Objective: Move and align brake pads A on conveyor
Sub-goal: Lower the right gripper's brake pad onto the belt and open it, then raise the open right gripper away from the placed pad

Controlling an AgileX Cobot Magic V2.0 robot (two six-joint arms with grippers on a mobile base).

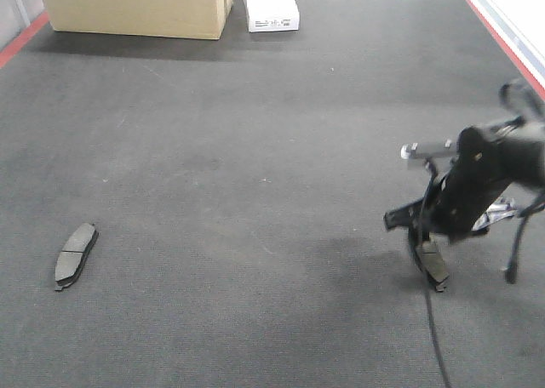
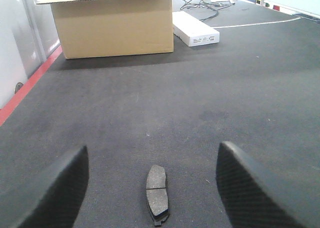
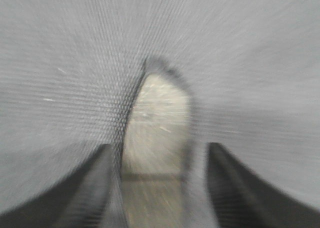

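Observation:
Two brake pads A lie on the dark grey conveyor belt point(image 1: 255, 150). One brake pad point(image 1: 75, 256) is at the left; in the left wrist view it point(image 2: 157, 190) lies lengthwise just ahead of my left gripper point(image 2: 152, 160), between its wide-open fingers. The left gripper does not show in the front view. The other pad point(image 1: 434, 265) is at the right, under my right gripper point(image 1: 423, 239). The right wrist view is blurred: this pad point(image 3: 157, 133) sits between the two fingers of the gripper point(image 3: 160, 158), with a gap on the right side. The other pads are out of view.
A cardboard box point(image 1: 136, 7) and a flat white box point(image 1: 271, 5) stand at the far end of the belt. Red edge strips point(image 1: 21, 41) run along both sides. A black cable point(image 1: 433, 337) trails from the right arm over the belt.

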